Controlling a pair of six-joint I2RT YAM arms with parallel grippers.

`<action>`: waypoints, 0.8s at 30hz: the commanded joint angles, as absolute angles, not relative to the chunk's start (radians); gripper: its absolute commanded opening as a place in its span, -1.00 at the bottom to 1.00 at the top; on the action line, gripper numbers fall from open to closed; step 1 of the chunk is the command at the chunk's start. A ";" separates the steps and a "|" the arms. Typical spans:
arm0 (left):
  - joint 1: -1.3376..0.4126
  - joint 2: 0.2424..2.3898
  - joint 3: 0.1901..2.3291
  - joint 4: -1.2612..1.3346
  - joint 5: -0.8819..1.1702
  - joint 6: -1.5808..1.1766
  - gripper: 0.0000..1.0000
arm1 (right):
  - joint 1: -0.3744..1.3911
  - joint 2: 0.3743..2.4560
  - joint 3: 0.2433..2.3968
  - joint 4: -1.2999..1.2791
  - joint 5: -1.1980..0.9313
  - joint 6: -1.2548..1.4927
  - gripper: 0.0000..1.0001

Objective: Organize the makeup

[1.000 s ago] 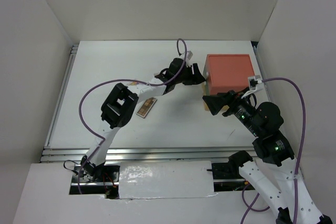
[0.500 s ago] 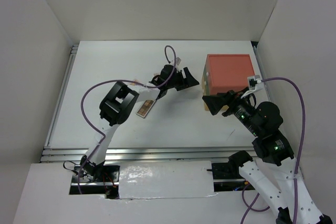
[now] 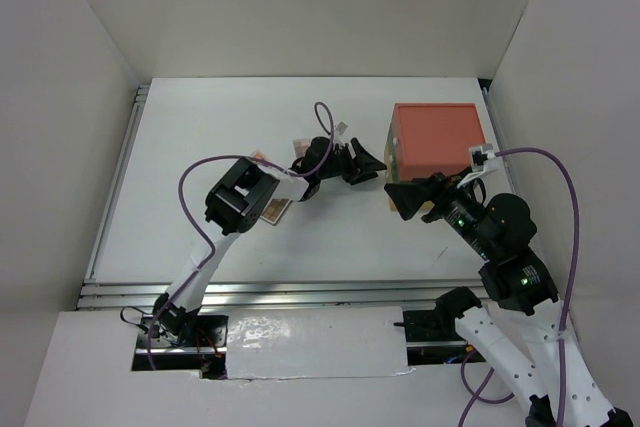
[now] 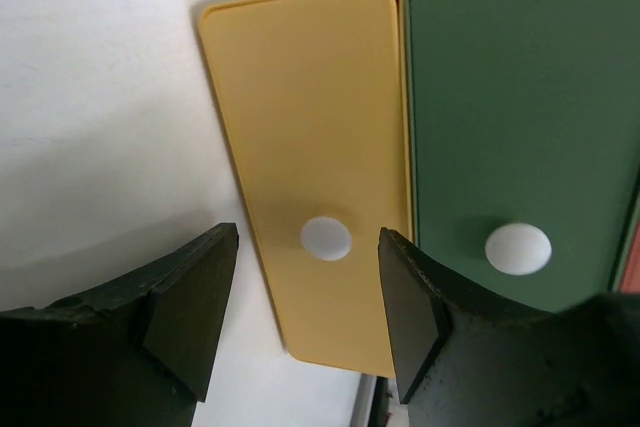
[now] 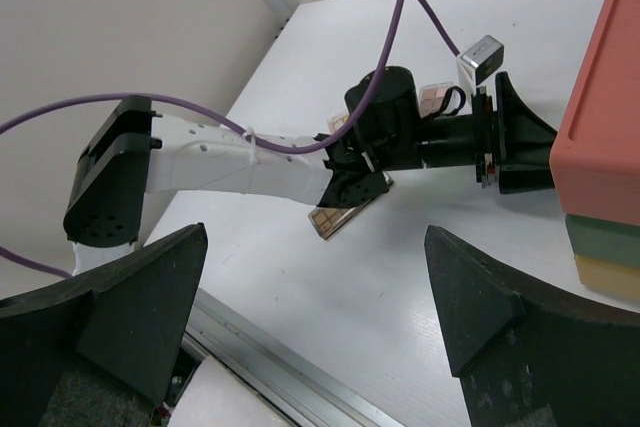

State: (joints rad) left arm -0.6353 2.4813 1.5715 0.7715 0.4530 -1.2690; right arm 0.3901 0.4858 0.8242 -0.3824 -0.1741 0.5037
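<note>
Left gripper [image 3: 376, 168] nearer box [image 3: 436, 137], palette [image 3: 277, 212] behind

A lab test cell: white panels [image 3: 90, 67] enclose the table [image 3: 330, 237].

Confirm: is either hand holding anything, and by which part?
Nothing is held. The left hand is open, aimed at the white knob on the yellow drawer, not gripping it. The right hand is open, empty.

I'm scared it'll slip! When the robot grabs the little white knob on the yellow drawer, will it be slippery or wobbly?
Probably slippery: the knob looks small, round and smooth. The yellow drawer looks like stiff plastic, so it likely won't bend.
</note>
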 commanded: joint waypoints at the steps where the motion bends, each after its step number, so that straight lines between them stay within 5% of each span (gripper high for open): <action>1: -0.638 2.543 1.537 0.888 0.515 -1.359 0.43 | 0.396 0.485 0.810 -0.345 -0.190 0.494 0.95; 24: -0.663 2.576 1.608 0.808 0.489 -1.358 0.21 | 0.394 0.472 0.807 -0.351 -0.183 0.488 0.94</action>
State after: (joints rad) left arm -0.6514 2.5366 1.5936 0.8558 0.5083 -1.3956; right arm 0.3901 0.4850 0.8089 -0.3790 -0.1806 0.5037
